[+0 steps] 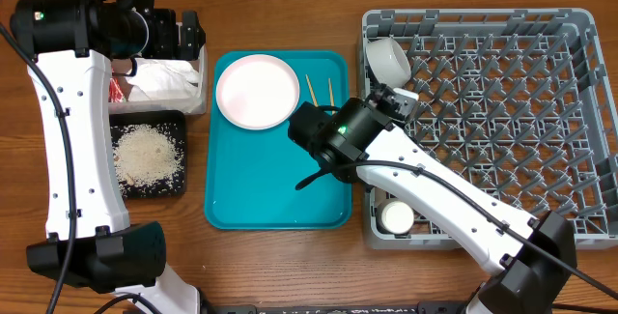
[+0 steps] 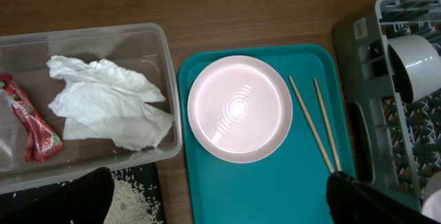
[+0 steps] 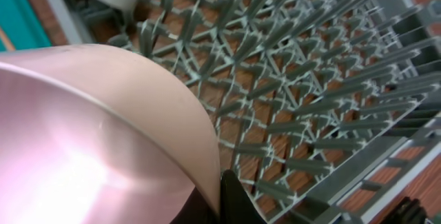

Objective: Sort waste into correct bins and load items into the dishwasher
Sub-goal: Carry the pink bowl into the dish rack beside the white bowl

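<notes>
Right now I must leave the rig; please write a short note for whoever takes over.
Left hand open, empty, by the clear tub. Right hand shut on a pale-pink dish over the rack.
Waste sorted: Tissues and red packet in the tub, rice in the black tray.
A white bowl and cup sit in the rack.
To do: place the dish, then load the plate and chopsticks from the teal tray.

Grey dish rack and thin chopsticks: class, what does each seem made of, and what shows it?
Large grey lattice dish rack: probably moulded plastic, matt; uniform colour, identical pegs. Pair of thin tan chopsticks: likely wood or bamboo; pale, no shine.
</notes>
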